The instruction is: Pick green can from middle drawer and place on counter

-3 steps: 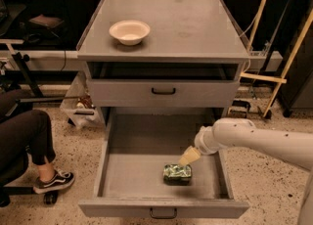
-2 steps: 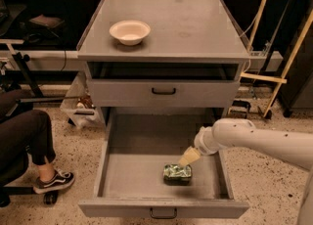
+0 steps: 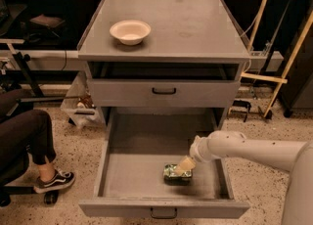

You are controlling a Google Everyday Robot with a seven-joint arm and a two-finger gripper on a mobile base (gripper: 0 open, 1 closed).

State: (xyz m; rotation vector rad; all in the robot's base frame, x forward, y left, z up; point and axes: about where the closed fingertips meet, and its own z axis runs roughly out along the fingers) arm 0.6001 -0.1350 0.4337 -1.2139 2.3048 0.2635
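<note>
Tool (image 3: 185,164): sat low inside the middle drawer (image 3: 131,177), at the upper right edge of the green can (image 3: 175,174); wide or narrow could not be told.
Change: the can stood where it was a second before, while the tool had come down to it; no lift had begun.
Bowl (image 3: 130,32): stood at the left of the worktop (image 3: 195,28).
Green can: lay on the drawer floor, right of centre, near the front.
Arm (image 3: 254,149): reached in from the right.
Meaning: grasp judged still being set up; lift and placement on the worktop remained.
</note>
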